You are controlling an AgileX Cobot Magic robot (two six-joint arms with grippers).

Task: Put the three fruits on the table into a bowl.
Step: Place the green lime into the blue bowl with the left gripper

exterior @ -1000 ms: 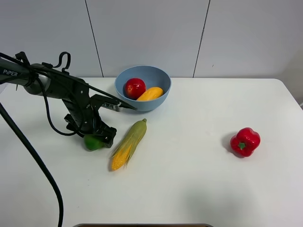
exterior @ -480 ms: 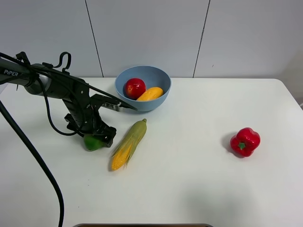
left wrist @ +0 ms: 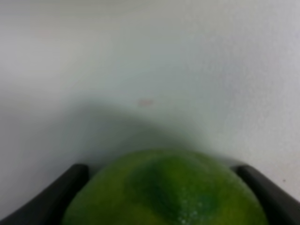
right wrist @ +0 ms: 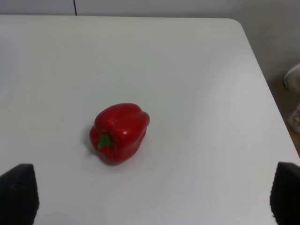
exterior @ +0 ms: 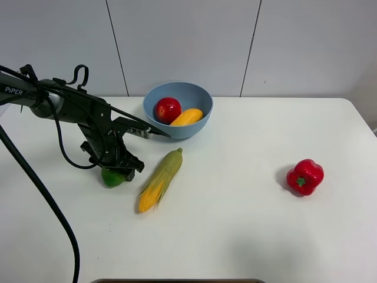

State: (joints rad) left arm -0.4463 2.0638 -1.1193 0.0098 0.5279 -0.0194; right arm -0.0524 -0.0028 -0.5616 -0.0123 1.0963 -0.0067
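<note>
The dark-green lime (exterior: 111,177) sits on the white table (exterior: 235,230) at the left, just left of the corn. My left gripper (exterior: 119,170) is down over it and shut on the lime. In the left wrist view the lime (left wrist: 164,192) fills the space between the two black fingers (left wrist: 51,201). The red apple (exterior: 168,109) and the yellow-orange mango (exterior: 186,117) lie inside the light-blue bowl (exterior: 203,121) at the back. My right gripper (right wrist: 152,199) is open with nothing between its fingertips; it does not show in the exterior view.
A corn cob (exterior: 160,179) lies diagonally in front of the bowl, close to the lime. A red bell pepper (exterior: 305,176) stands alone on the right, and the right wrist view shows the pepper (right wrist: 120,132) ahead of that gripper. A black cable (exterior: 41,194) trails at the left.
The left gripper's fingers have closed onto the lime, which shifted very slightly. Bowl, corn and pepper have not moved.
</note>
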